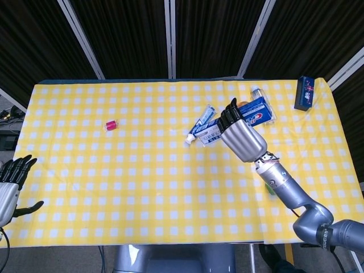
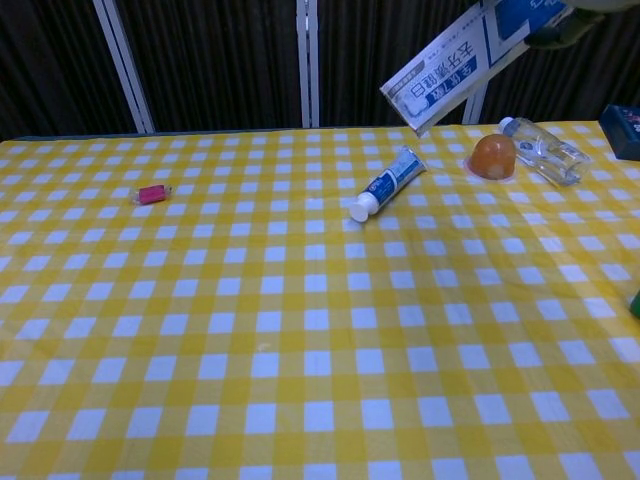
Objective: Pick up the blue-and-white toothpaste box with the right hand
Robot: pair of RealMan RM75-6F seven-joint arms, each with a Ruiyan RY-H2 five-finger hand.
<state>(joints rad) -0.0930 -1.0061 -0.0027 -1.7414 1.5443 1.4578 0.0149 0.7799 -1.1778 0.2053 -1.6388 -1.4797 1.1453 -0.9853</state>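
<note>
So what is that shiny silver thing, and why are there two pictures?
That silver thing is a robot's arm with a hand like ours. It is the right hand, and it holds a blue-and-white toothpaste box up above the table. The left hand waits at the table's edge, holding nothing. One picture comes from a camera on the robot's head, looking down. The other comes from its chest, looking across. On the yellow checked tablecloth lie a toothpaste tube, a small pink thing, an orange ball-shaped thing, a clear plastic bottle on its side and a dark blue box.
</note>
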